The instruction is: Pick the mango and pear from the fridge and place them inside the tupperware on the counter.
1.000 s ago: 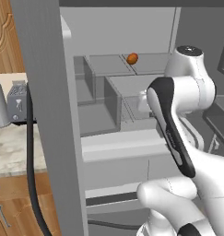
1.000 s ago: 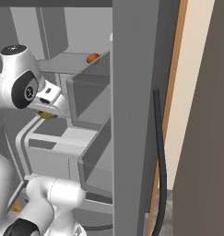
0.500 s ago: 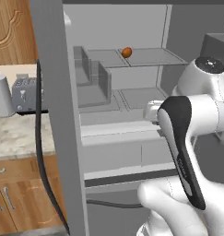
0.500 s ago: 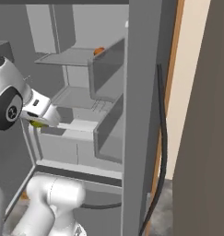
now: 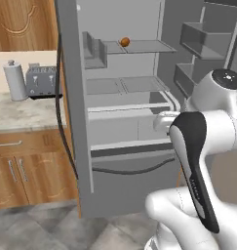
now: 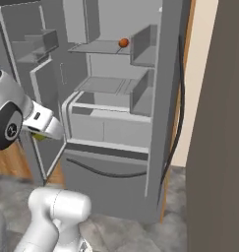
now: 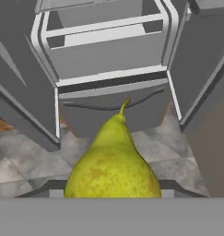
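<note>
Pear (image 7: 114,161) clamped in closed gripper (image 6: 42,134), clear of the open fridge (image 5: 125,112). Mango (image 5: 125,42) on the upper shelf. Risk ahead: fruit slipping or clipping the door en route to the counter (image 5: 22,110).

Three views facing the open tall grey fridge (image 5: 115,97)

Both base views look from behind the arm, left and right; the hand view looks down, close.

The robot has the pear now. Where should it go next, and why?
Probably swing left toward the counter. The pincer is shut on the pear, already outside the fridge, so the pear is ready to carry. The mango waits on the top shelf.
</note>
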### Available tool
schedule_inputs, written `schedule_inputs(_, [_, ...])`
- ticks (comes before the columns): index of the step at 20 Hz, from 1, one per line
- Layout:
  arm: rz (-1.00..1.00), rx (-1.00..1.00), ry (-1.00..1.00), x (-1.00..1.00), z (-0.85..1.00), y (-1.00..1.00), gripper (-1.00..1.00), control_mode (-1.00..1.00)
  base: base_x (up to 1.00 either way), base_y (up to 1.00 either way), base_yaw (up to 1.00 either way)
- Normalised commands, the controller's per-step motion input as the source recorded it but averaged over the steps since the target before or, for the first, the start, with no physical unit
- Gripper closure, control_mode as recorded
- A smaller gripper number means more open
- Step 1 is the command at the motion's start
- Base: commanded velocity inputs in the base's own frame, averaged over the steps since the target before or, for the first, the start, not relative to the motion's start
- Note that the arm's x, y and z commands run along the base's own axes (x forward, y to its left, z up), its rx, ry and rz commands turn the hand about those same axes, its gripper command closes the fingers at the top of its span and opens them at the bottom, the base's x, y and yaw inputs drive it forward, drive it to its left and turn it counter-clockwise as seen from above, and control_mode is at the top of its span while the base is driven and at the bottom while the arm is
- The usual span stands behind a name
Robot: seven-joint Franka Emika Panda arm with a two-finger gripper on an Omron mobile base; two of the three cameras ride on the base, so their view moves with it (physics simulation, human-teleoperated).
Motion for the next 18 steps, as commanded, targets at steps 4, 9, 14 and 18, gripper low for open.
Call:
schedule_inputs(4, [0.0,0.0,0.0,0.0,0.0,0.0,1.0,1.0,-0.9,0.72,0.05])
schedule_inputs(9, [0.0,0.0,0.0,0.0,0.0,0.0,1.0,1.0,-0.62,0.94,0.26])
schedule_inputs(14, [0.0,0.0,0.0,0.0,0.0,0.0,1.0,1.0,-0.36,1.0,0.36])
schedule_inputs(18, [0.0,0.0,0.0,0.0,0.0,0.0,1.0,1.0,-0.05,0.95,0.44])
